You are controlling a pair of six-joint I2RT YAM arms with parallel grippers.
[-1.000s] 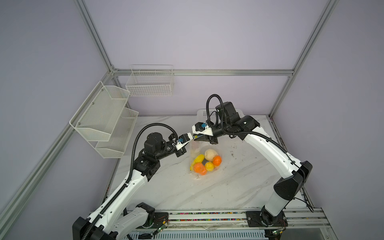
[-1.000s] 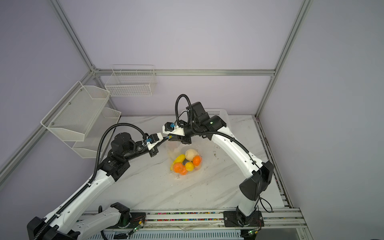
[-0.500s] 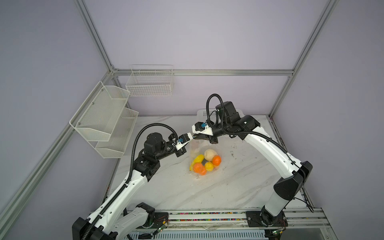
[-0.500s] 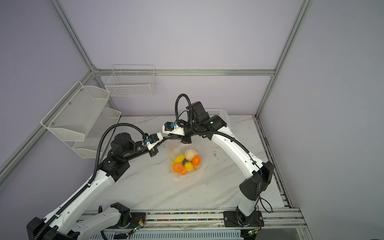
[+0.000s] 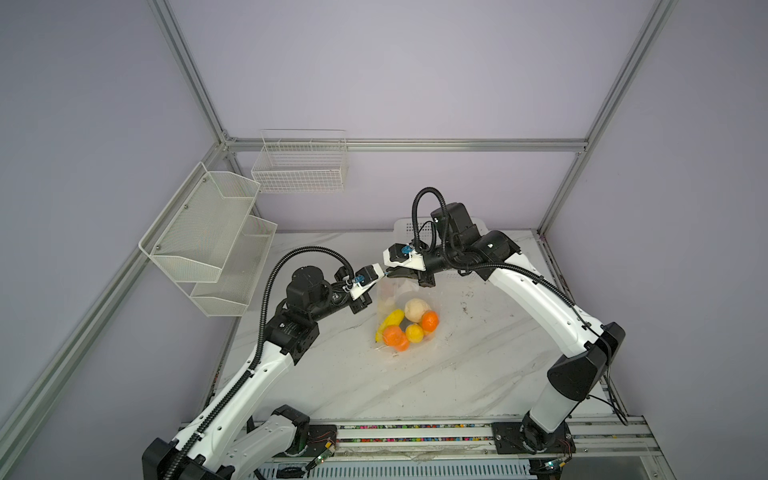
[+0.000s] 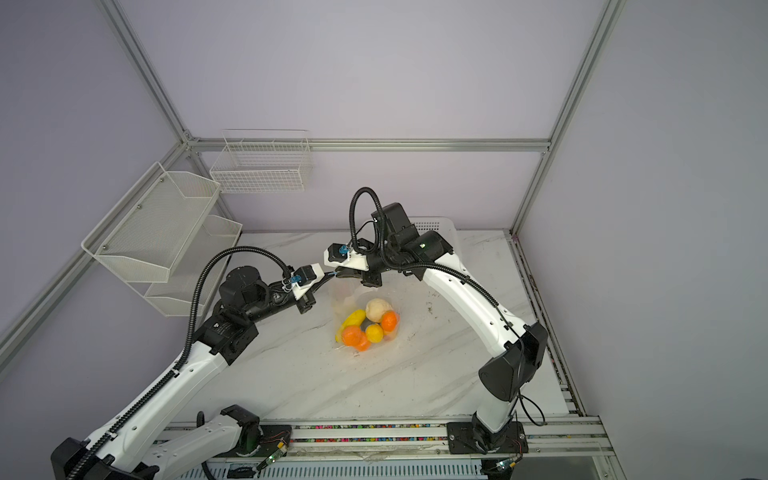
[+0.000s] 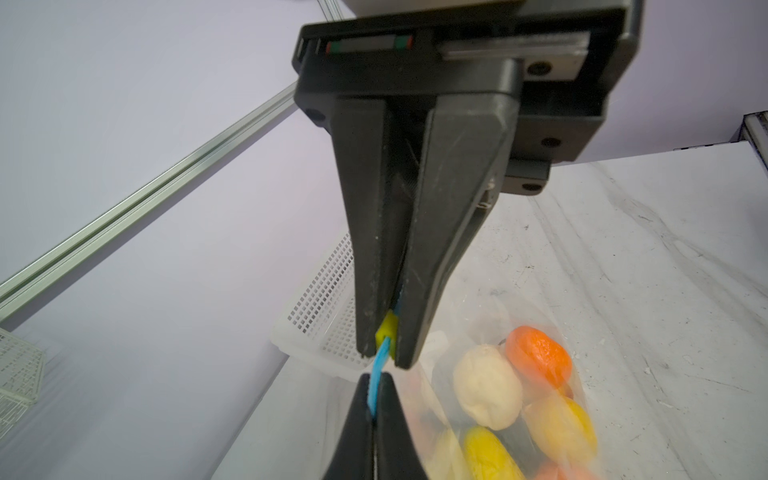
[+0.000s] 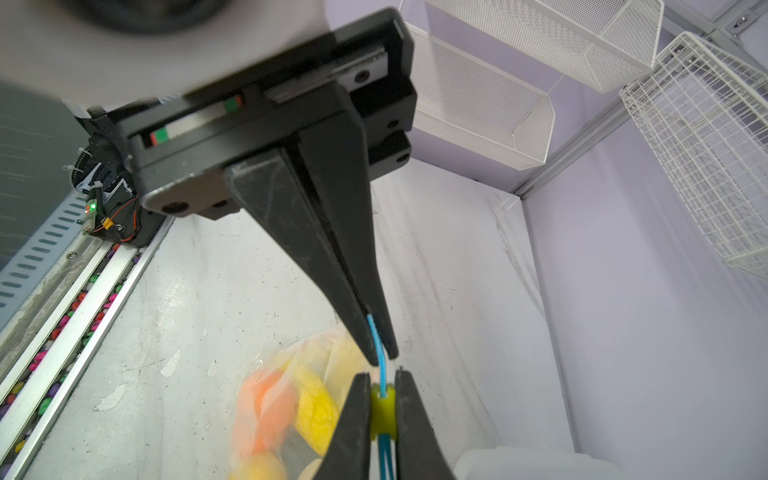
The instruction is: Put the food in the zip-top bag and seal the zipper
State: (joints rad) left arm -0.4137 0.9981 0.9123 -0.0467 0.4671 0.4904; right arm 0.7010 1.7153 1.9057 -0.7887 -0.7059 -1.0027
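Observation:
The zip-top bag [image 5: 409, 297] [image 6: 361, 297] hangs between my two grippers, its lower part resting on the marble table. The food lies inside it: a cream bulb [image 5: 417, 309], orange tangerines [image 5: 430, 321] [image 5: 395, 336], a yellow fruit [image 5: 414, 332] and a long yellow piece [image 5: 392, 319]. My left gripper [image 7: 376, 378] [image 5: 379, 277] is shut on the end of the light-blue zipper [image 7: 380, 365] [image 8: 377, 336]. Tip to tip with it, my right gripper [image 8: 382, 376] [image 5: 395, 273] is shut on the zipper's yellow tab [image 8: 382, 409] [image 7: 388, 330].
A white perforated basket [image 5: 405, 226] [image 6: 440, 226] stands behind the right arm at the back of the table. Mesh shelves [image 5: 208, 232] and a wire basket [image 5: 299, 166] hang on the left and back walls. The frame rail [image 5: 415, 428] runs along the front.
The right gripper's jaws have narrowed onto the yellow tab. Both arms and the bag stay almost where they were.

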